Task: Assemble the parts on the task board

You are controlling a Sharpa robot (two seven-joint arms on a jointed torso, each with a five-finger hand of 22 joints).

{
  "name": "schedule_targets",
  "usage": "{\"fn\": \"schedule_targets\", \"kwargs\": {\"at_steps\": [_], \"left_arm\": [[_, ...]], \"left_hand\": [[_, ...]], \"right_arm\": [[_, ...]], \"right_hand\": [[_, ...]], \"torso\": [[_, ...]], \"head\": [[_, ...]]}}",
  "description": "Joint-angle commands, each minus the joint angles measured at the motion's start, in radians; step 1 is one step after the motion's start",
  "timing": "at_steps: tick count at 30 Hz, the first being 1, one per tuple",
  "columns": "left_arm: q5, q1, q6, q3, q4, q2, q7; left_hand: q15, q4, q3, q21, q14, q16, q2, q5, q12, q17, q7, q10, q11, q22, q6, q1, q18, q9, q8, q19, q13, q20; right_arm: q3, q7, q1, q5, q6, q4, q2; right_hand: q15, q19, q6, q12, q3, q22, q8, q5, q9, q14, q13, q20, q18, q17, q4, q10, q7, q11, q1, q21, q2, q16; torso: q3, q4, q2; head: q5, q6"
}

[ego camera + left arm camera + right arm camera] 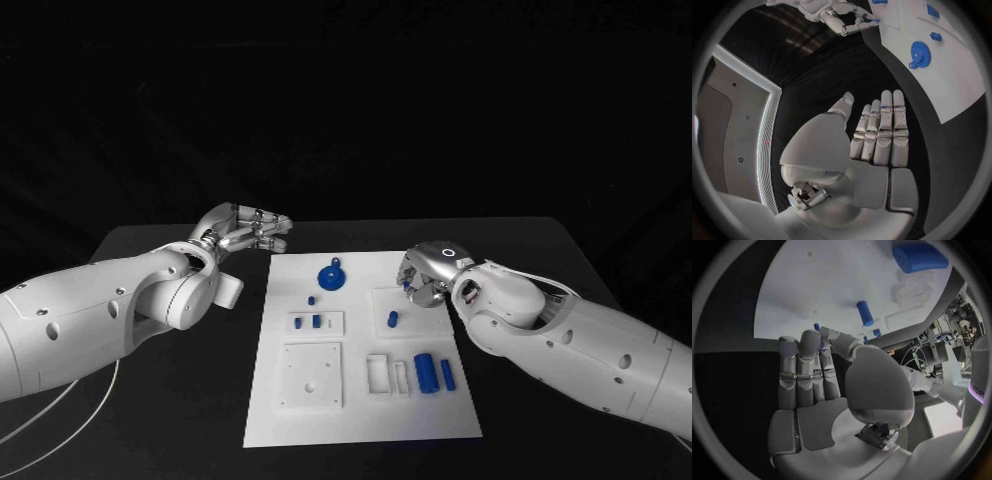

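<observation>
Gear on task board, between left hand and right hand; both empty, fingers extended.

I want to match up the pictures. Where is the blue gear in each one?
Head view: the gear lies near the far end of the board, between the two hands.
Left wrist view: the gear lies on the board beyond the left hand.
Right wrist view: I cannot find it.
Shared landmark: the white board, also in the right wrist view.

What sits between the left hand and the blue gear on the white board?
Head view: bare black table and white board lie between left hand and blue gear.
</observation>
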Motion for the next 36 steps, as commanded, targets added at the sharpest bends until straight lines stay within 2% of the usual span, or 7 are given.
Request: {"fn": "schedule_targets", "kwargs": {"at_steps": [1,4,8,17,27,31,36], "left_arm": [[-0.019,0.001,0.009,0.001,0.002,0.0,0.002],[-0.02,0.001,0.007,0.001,0.003,-0.002,0.001],[-0.018,0.001,0.005,0.001,0.003,-0.003,0.0],[0.001,0.002,-0.025,0.001,-0.019,0.014,-0.019],[0.03,0.002,-0.021,0.001,-0.05,0.049,-0.009],[0.034,0.002,-0.02,0.001,-0.06,0.064,-0.006],[0.037,0.001,-0.016,0.001,-0.072,0.084,-0.005]], "left_hand": [[0.001,-0.005,0.0,0.004,0.001,-0.003,0.009,0.002,0.001,0.0,0.002,0.001,-0.001,-0.002,-0.007,-0.003,-0.016,-0.001,0.003,0.002,-0.001,0.001],[0.002,-0.005,-0.001,0.005,0.0,-0.003,0.008,0.002,0.001,-0.001,0.003,-0.001,0.0,-0.003,-0.009,-0.005,-0.016,-0.001,0.003,0.001,-0.001,0.001],[0.002,-0.005,-0.001,0.005,0.0,-0.003,0.008,0.002,0.001,-0.001,0.003,-0.001,0.0,-0.003,-0.009,-0.005,-0.016,-0.001,0.003,0.001,-0.001,0.001],[0.001,-0.006,-0.001,0.007,0.003,-0.001,0.005,0.002,0.001,0.0,0.002,0.001,-0.001,-0.004,-0.008,-0.006,-0.016,0.0,0.003,0.002,-0.001,0.001],[0.001,-0.007,0.002,0.008,0.003,-0.002,0.007,0.002,0.001,0.0,0.003,0.001,-0.001,-0.007,-0.01,-0.006,-0.016,-0.001,0.003,0.001,-0.001,0.001],[0.001,-0.007,0.002,0.008,0.003,-0.002,0.007,0.002,0.001,0.0,0.003,0.001,-0.001,-0.007,-0.01,-0.006,-0.016,-0.001,0.003,0.001,-0.001,0.001],[0.001,-0.008,0.003,0.009,0.001,-0.003,0.008,0.002,0.001,-0.001,0.003,0.0,-0.001,-0.009,-0.011,-0.006,-0.016,-0.001,0.003,0.0,-0.001,0.001]], "right_arm": [[0.009,-0.02,0.0,-0.012,-0.011,0.017,-0.003],[0.018,-0.025,-0.001,-0.013,-0.015,0.036,-0.007],[0.026,-0.025,-0.001,0.003,-0.018,0.069,-0.014],[0.031,-0.003,-0.019,0.072,-0.051,0.169,-0.016],[0.031,0.022,-0.064,0.101,-0.076,0.24,0.016],[0.029,0.028,-0.087,0.096,-0.083,0.241,0.036],[0.023,0.036,-0.12,0.092,-0.092,0.237,0.058]], "right_hand": [[-0.003,0.004,0.006,0.004,0.008,0.004,0.004,-0.002,0.0,-0.006,-0.001,0.0,0.003,-0.001,0.0,0.036,0.001,-0.027,-0.003,-0.004,0.001,0.007],[-0.005,0.018,0.006,0.004,0.012,0.041,0.003,-0.007,0.0,-0.006,-0.001,-0.001,0.002,-0.005,0.001,0.037,0.002,-0.027,-0.002,-0.039,-0.001,0.009],[-0.004,0.026,0.007,0.004,0.012,0.057,0.004,-0.013,0.0,-0.007,-0.001,-0.001,0.001,-0.007,0.003,0.036,0.001,-0.027,-0.001,-0.06,-0.001,0.01],[-0.005,0.04,0.005,0.004,0.006,0.086,0.004,-0.013,0.0,-0.006,-0.001,-0.002,0.002,-0.011,0.002,0.033,0.001,-0.027,0.0,-0.097,0.003,0.01],[-0.005,0.046,0.004,0.004,-0.004,0.09,0.004,-0.007,0.0,-0.006,-0.001,-0.002,0.003,-0.014,-0.001,0.032,0.002,-0.026,0.0,-0.112,0.009,0.009],[-0.005,0.047,0.004,0.004,-0.003,0.091,0.004,-0.008,0.0,-0.006,-0.001,-0.002,0.003,-0.014,-0.002,0.032,0.002,-0.026,0.001,-0.114,0.01,0.01],[-0.005,0.048,0.004,0.004,-0.002,0.091,0.004,-0.009,0.0,-0.005,-0.001,-0.002,0.004,-0.014,-0.003,0.032,0.002,-0.026,0.0,-0.115,0.011,0.01]], "torso": [[-0.0013,0.0001,-0.001],[-0.0002,-0.0013,-0.001],[-0.0022,0.0001,-0.002],[-0.0031,0.0056,-0.004],[-0.0096,0.0103,-0.012],[-0.0115,0.0122,-0.016],[-0.016,0.0177,-0.021]], "head": [[0.004,0.003],[0.011,0.006],[0.011,0.007],[0.031,0.01],[0.085,-0.001],[0.115,-0.015],[0.139,-0.03]]}}
